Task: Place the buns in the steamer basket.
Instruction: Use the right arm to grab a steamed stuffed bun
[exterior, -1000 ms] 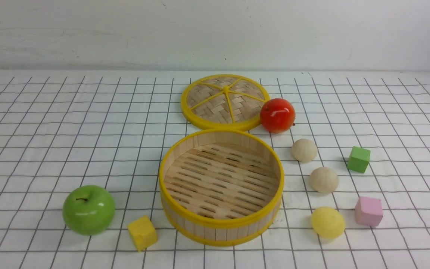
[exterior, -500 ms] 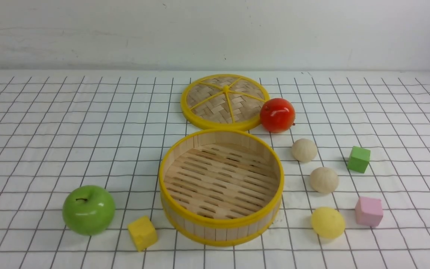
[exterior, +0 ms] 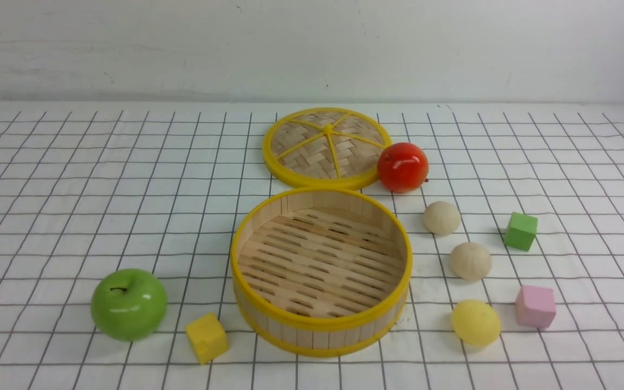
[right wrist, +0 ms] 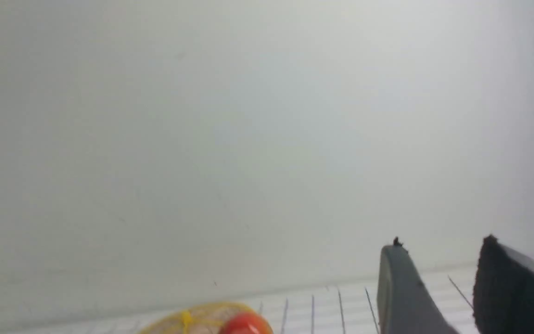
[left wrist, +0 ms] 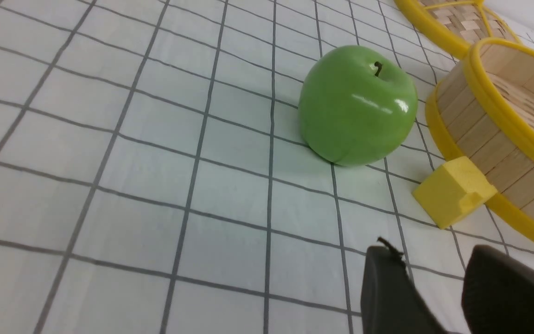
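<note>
- Front view: the steamer basket point(exterior: 320, 325) sits in the middle of the surface point(exterior: 46, 216), with only its slatted bamboo floor showing inside the yellow rim.
- Front view: all three buns lie outside the basket, to its right. The farthest cream bun point(exterior: 442, 218) is near the red fruit point(exterior: 402, 167), the second cream bun point(exterior: 470, 261) comes nearer the camera, and the pale yellow bun point(exterior: 475, 323) is the nearest of the three.
- Front view: a green cube point(exterior: 520, 231) and a pink cube point(exterior: 535, 306) lie to the right of the buns.
- Front view: the woven disc point(exterior: 301, 149) lies flat behind the basket, the red fruit right beside its edge.
- Front view: the green apple point(exterior: 129, 305) and the yellow cube point(exterior: 207, 338) are on the basket's left, the cube between apple and basket. Neither tool shows here.
- Left wrist view: the left tool point(left wrist: 431, 253) is spread, a gap between its dark fingers and nothing pinched. The apple, yellow cube and part of the basket also show.
- Right wrist view: the right tool point(right wrist: 443, 243) is spread too, pinching nothing, against the pale wall point(right wrist: 248, 139). Parts of the red fruit and woven disc appear, blurred.
</note>
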Controlling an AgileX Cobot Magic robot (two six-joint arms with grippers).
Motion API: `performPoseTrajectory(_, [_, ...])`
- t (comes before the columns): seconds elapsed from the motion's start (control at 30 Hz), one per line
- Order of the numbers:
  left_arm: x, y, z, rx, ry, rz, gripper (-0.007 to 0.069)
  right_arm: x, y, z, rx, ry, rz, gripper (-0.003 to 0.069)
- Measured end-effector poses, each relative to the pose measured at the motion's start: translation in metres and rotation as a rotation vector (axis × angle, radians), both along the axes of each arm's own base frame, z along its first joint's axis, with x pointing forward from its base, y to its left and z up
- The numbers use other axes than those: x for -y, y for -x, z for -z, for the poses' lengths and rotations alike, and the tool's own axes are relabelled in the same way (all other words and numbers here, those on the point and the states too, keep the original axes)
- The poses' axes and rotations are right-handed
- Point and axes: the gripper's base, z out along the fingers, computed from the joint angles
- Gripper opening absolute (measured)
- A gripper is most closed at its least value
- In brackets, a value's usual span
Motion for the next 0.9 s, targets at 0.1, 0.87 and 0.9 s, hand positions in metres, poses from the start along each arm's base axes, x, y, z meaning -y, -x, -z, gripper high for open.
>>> performPoseTrajectory(0.1, [0.000, 0.000, 0.000, 0.000, 0.000, 0.000, 0.0238, 0.000, 0.003, -0.014, 0.035, -0.028, -0.010, 0.0239])
performPoseTrajectory(0.87, [0.000, 0.000, 0.000, 0.000, 0.000, 0.000, 0.0238, 0.007, -0.144, -0.087, -0.998, -0.027, 0.062, 0.0239])
performPoseTrajectory(0.9, [0.000, 0.000, 0.000, 0.000, 0.000, 0.000, 0.0238, 0.005, -0.153, -0.077, -1.047, -0.061, 0.042, 0.0239])
